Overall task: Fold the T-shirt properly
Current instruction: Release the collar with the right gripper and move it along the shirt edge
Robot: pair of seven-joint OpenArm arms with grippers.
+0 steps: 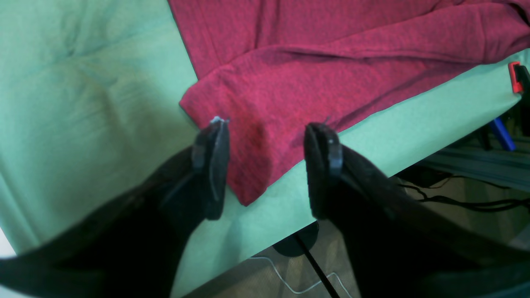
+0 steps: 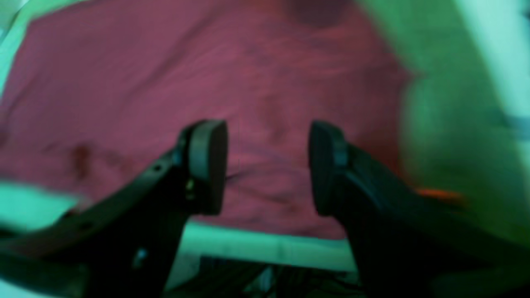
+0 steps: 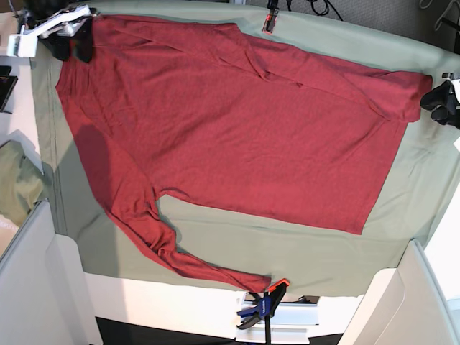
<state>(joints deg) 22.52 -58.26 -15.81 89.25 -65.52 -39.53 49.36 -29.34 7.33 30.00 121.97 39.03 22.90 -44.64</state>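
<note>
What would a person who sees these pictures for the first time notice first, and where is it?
The big dark red T-shirt catches the eye: it lies spread over most of the pale green table cloth, with one long sleeve trailing toward the near edge. The left gripper hangs open over a folded corner of the shirt at the table edge, and the right gripper hangs open over the red fabric too. An orange-and-blue clamp grips the near edge.

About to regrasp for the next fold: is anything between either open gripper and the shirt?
Nothing visible. The left gripper hangs right over the T-shirt corner; the right gripper has only shirt fabric ahead of its fingers.
</note>
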